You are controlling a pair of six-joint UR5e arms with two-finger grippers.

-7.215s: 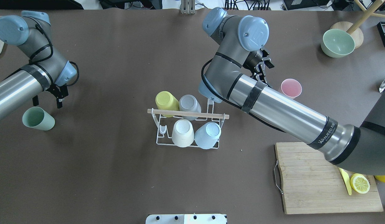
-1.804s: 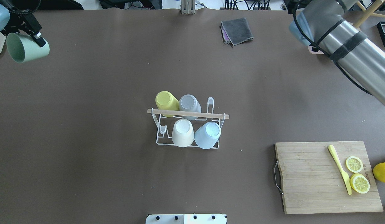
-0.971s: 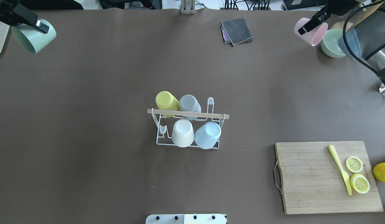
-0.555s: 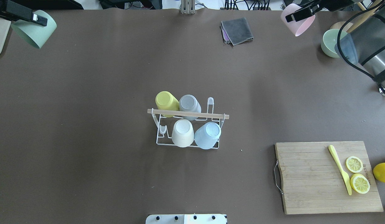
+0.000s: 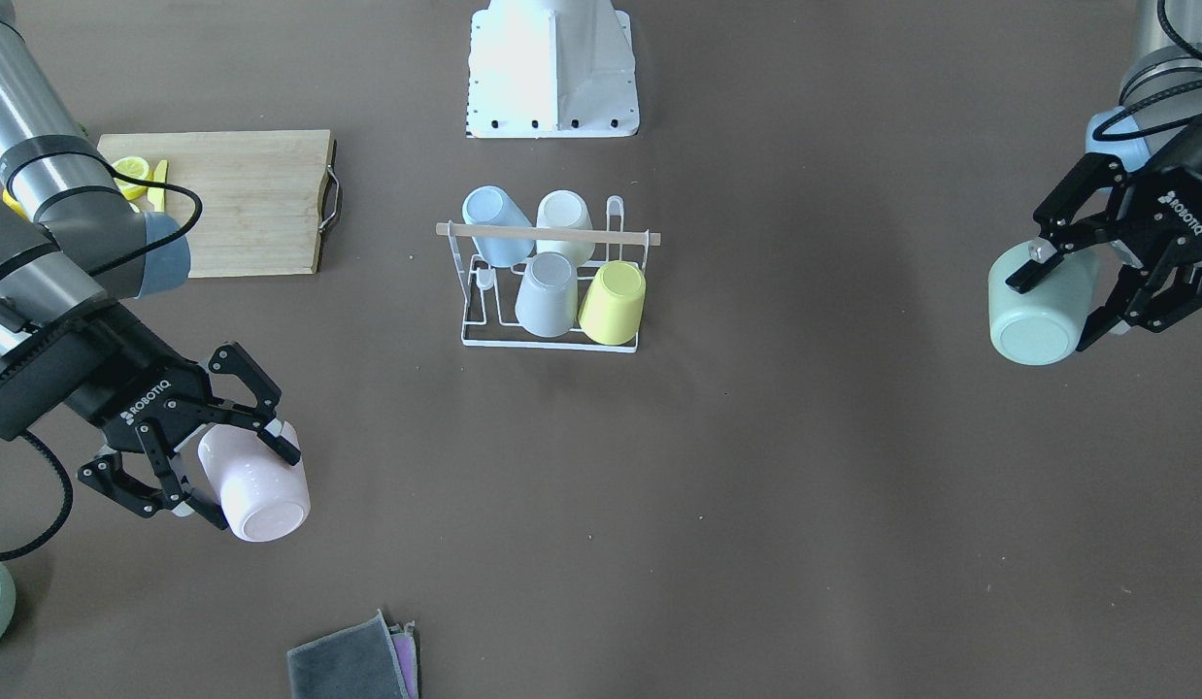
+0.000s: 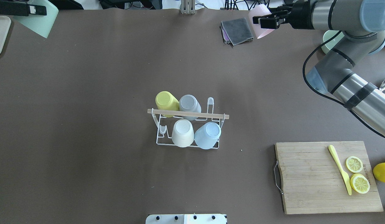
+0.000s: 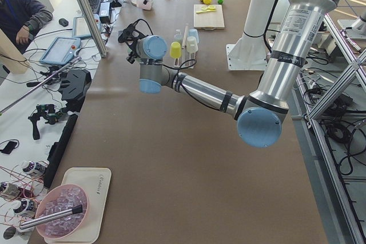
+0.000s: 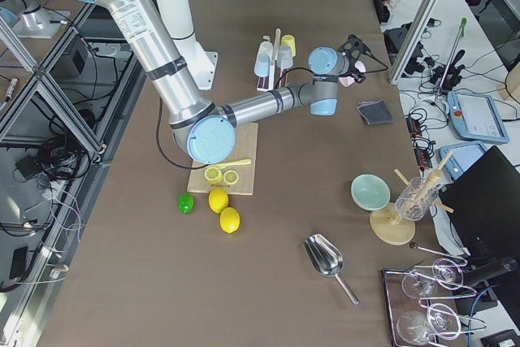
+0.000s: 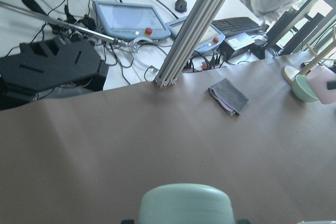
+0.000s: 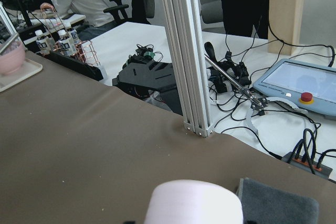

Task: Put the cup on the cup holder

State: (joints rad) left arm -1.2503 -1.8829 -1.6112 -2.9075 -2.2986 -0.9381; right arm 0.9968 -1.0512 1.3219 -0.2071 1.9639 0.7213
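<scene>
The white wire cup holder (image 6: 187, 137) with its wooden rod (image 6: 187, 114) stands mid-table and carries a yellow, a grey, a cream and a light blue cup upside down. Two prongs are free, one at its far right (image 6: 210, 102) and one at its near left (image 6: 161, 129). My left gripper (image 5: 1052, 311) is shut on a green cup (image 5: 1033, 316), held tilted above the far left corner (image 6: 40, 25). My right gripper (image 5: 251, 485) is shut on a pink cup (image 5: 261, 485), held tilted near the far edge (image 6: 260, 21). Each cup fills the bottom of its wrist view (image 9: 186, 203) (image 10: 194, 203).
A folded grey cloth (image 6: 237, 29) lies just left of the pink cup. A bamboo cutting board (image 6: 307, 177) with lemon slices and a yellow knife (image 6: 339, 169) is at the near right. A green bowl (image 6: 327, 43) sits behind my right arm. A white base plate (image 5: 552, 68) is at the robot's side.
Both cups were picked up from the table. The right gripper has carried the pink cup left along the far edge. The left gripper has raised the green cup further into the far left corner.
</scene>
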